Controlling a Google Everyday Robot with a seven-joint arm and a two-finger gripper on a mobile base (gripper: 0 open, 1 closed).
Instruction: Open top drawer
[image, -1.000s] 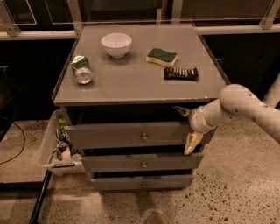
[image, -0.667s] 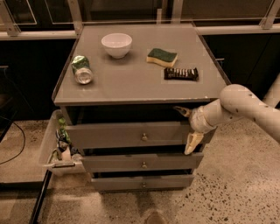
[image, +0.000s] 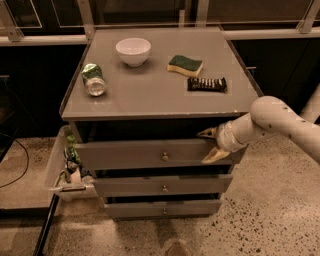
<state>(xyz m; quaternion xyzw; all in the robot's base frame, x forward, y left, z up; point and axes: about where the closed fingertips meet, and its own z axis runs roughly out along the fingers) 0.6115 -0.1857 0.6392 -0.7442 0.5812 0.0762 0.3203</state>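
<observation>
The top drawer (image: 145, 152) is a wide grey panel with a small round metal knob (image: 165, 157) at its centre, just under the cabinet top. It stands out a little from the cabinet, with a dark gap above it. My gripper (image: 209, 145) is at the drawer's right end, reaching in from the right on a white arm. It is open: the upper finger (image: 206, 133) lies at the drawer's top edge and the lower finger (image: 213, 156) lies over the front panel. It is well to the right of the knob.
On the cabinet top (image: 150, 100) are a white bowl (image: 133, 51), a can on its side (image: 93, 80), a green-and-yellow sponge (image: 185, 65) and a dark snack packet (image: 206, 84). Two narrower drawers (image: 130, 186) sit below. A white bin (image: 55, 167) with items stands at the left.
</observation>
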